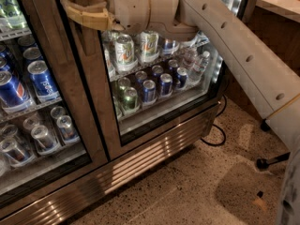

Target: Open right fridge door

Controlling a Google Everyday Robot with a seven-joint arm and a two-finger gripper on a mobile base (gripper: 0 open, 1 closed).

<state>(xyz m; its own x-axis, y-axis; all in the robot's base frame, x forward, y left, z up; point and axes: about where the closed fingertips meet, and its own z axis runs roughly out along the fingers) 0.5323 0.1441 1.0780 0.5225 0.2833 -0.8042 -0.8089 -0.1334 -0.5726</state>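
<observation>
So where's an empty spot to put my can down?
The floor between the grille and the cable is bare. Shelves behind the right door are crowded with cans. The gripper is up top on that door's frame.

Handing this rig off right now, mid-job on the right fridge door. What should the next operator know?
Gripper: high up at the right fridge door, on its left upright beside the left door. The arm reaches in from the right, across the glass.
Door: looks closed, in line with the left door.
Done: the reach to the door's edge.
Left: confirm a sure hold there, then swing the door open.
</observation>
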